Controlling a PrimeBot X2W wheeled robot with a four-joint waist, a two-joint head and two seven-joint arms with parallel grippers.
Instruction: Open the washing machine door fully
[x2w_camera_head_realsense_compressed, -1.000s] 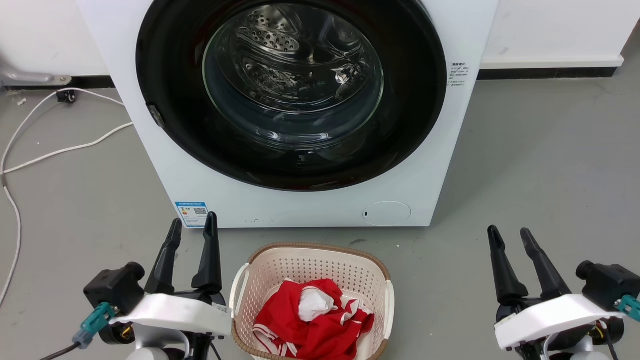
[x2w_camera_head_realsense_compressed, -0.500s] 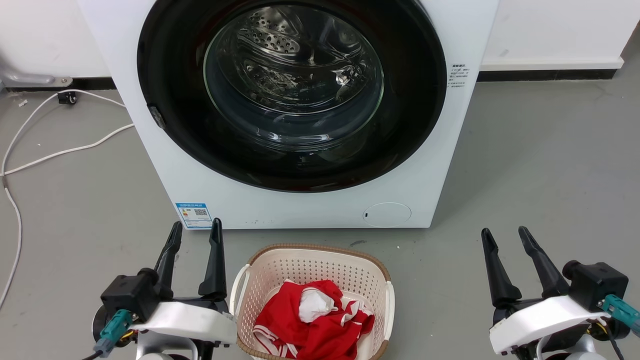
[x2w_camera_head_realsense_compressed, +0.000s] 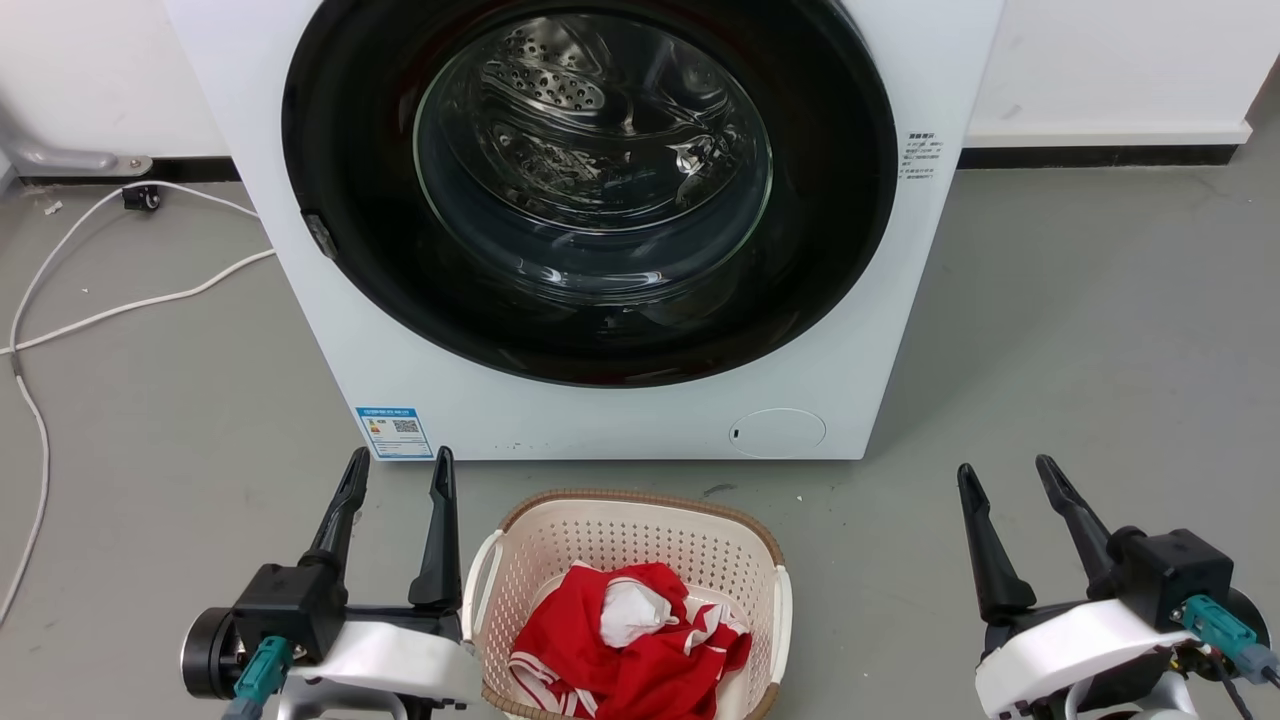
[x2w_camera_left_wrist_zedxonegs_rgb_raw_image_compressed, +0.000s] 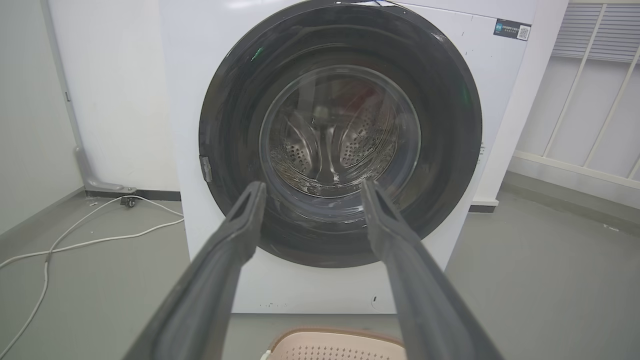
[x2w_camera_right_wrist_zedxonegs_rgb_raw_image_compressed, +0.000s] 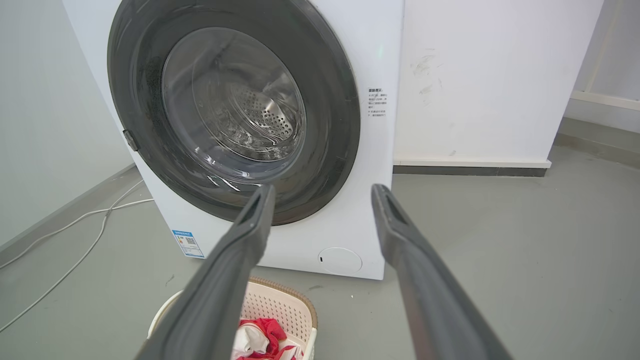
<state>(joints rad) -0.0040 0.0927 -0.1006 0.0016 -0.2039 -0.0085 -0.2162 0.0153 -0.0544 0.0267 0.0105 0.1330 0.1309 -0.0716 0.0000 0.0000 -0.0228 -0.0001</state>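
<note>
The washing machine door (x2w_camera_head_realsense_compressed: 590, 190) is shut. It lies flat on the front of the white washing machine (x2w_camera_head_realsense_compressed: 330, 340), straight ahead of the robot and behind the basket. It is a big black ring with a clear glass bowl in the middle. The shiny drum with its little holes shows through the glass.

On the far left, a white cable (x2w_camera_head_realsense_compressed: 130, 300) lies on the grey floor (x2w_camera_head_realsense_compressed: 1100, 350) beside the machine. Next comes the left gripper (x2w_camera_head_realsense_compressed: 400, 460), down low in front of the machine's left corner. Its two dark fingers are spread apart and hold nothing. Just to its right stands a pale basket (x2w_camera_head_realsense_compressed: 480, 560) with a red cloth (x2w_camera_head_realsense_compressed: 600, 660) inside. Behind the basket, low on the machine, is a small round white flap (x2w_camera_head_realsense_compressed: 778, 433). Far to the right is the right gripper (x2w_camera_head_realsense_compressed: 1005, 468). It is spread wide too, with nothing in it, and it is well apart from the machine.

In the head view the door's top runs off the picture's edge. The left wrist view looks straight at the door and takes in the whole ring. It also shows a small grey catch (x2w_camera_left_wrist_zedxonegs_rgb_raw_image_compressed: 205, 169) on the door's left edge and white bars (x2w_camera_left_wrist_zedxonegs_rgb_raw_image_compressed: 590, 75) off to the right. The right wrist view sees the door from one side. It shows a blue label (x2w_camera_right_wrist_zedxonegs_rgb_raw_image_compressed: 187, 243) low on the machine and a white wall (x2w_camera_right_wrist_zedxonegs_rgb_raw_image_compressed: 475, 75) to the right.
</note>
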